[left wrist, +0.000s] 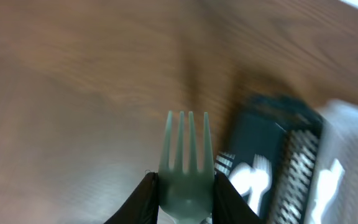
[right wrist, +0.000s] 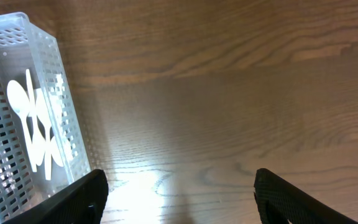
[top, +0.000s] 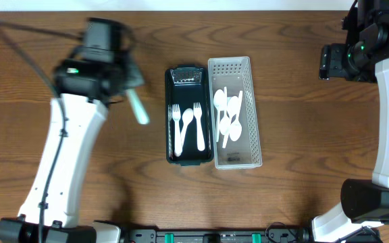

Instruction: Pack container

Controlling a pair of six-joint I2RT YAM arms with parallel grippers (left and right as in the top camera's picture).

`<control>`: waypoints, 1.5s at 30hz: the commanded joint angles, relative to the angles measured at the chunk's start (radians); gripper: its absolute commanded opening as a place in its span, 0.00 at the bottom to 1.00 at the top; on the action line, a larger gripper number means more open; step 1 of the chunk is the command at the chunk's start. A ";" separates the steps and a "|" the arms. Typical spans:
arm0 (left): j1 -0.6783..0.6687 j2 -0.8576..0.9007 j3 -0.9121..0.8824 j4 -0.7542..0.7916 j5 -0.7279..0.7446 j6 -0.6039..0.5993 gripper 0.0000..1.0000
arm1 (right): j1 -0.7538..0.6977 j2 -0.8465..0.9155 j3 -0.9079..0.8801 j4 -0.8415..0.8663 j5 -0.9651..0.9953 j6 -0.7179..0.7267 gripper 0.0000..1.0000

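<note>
My left gripper (left wrist: 186, 196) is shut on a pale plastic fork (left wrist: 186, 168), tines pointing away; in the overhead view the fork (top: 138, 106) hangs above the bare table, left of the black container (top: 170, 115). The black container holds white forks (top: 188, 125) and shows blurred in the left wrist view (left wrist: 263, 134). Beside it on the right stands a white perforated basket (top: 252, 101) with several white spoons (top: 228, 115); it also shows in the right wrist view (right wrist: 67, 134). My right gripper (right wrist: 179, 190) is open and empty over bare wood, far right of the basket.
The wooden table (top: 302, 135) stretches around both containers. My right arm's base (top: 370, 199) stands at the front right, my left arm's base (top: 19, 229) at the front left.
</note>
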 commanded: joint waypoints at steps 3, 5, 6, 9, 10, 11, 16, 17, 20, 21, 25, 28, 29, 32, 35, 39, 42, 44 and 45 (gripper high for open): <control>-0.169 0.076 0.005 0.032 0.012 0.155 0.06 | -0.003 0.001 0.001 0.003 0.007 -0.014 0.79; -0.211 0.122 0.005 0.047 0.011 0.174 0.06 | -0.003 0.001 0.001 0.003 0.007 -0.014 0.78; -0.227 0.151 0.005 0.056 0.011 0.176 0.06 | -0.003 0.001 0.001 0.003 0.006 -0.014 0.79; -0.247 0.240 0.005 0.075 0.011 0.175 0.06 | -0.003 0.001 0.001 -0.002 0.006 -0.014 0.79; -0.248 0.267 0.005 0.076 0.012 0.172 0.06 | -0.003 0.001 0.001 -0.003 0.006 -0.014 0.79; -0.247 0.295 0.005 0.076 0.012 0.168 0.06 | -0.003 0.001 0.001 -0.007 0.006 -0.014 0.79; -0.247 0.421 0.003 0.076 0.016 0.168 0.06 | -0.003 0.001 0.001 -0.017 0.006 -0.014 0.79; -0.247 0.439 0.003 0.076 0.016 0.168 0.06 | -0.003 0.001 0.001 -0.017 0.006 -0.014 0.79; -0.247 0.471 0.003 0.077 0.015 0.169 0.10 | -0.003 0.001 0.001 -0.016 0.007 -0.015 0.79; -0.247 0.473 0.003 0.077 0.015 0.169 0.22 | -0.003 0.001 0.001 -0.014 0.007 -0.015 0.79; -0.247 0.468 0.004 0.088 0.015 0.173 0.53 | -0.003 0.001 0.001 -0.003 0.007 -0.015 0.80; -0.247 0.449 0.004 0.097 0.014 0.204 0.64 | -0.003 0.001 0.001 0.008 0.007 -0.023 0.80; -0.247 0.440 0.004 0.100 0.014 0.222 0.66 | -0.003 0.001 0.001 0.012 0.007 -0.023 0.81; -0.248 0.382 0.012 0.103 0.013 0.294 0.74 | -0.003 0.001 0.001 0.031 0.006 -0.023 0.81; -0.249 0.294 0.017 0.113 -0.045 0.308 0.76 | 0.000 0.001 0.001 0.059 0.006 -0.023 0.81; -0.243 0.138 0.017 0.163 -0.185 0.351 0.86 | 0.021 0.001 0.001 0.143 0.001 -0.021 0.82; -0.208 0.050 0.017 0.220 -0.264 0.352 0.99 | 0.064 0.001 0.001 0.243 -0.046 0.001 0.83; -0.162 0.014 0.017 0.264 -0.264 0.351 0.98 | 0.103 0.002 0.000 0.336 -0.049 0.028 0.85; -0.132 0.004 0.017 0.290 -0.264 0.351 0.98 | 0.124 0.004 -0.006 0.402 -0.046 0.027 0.86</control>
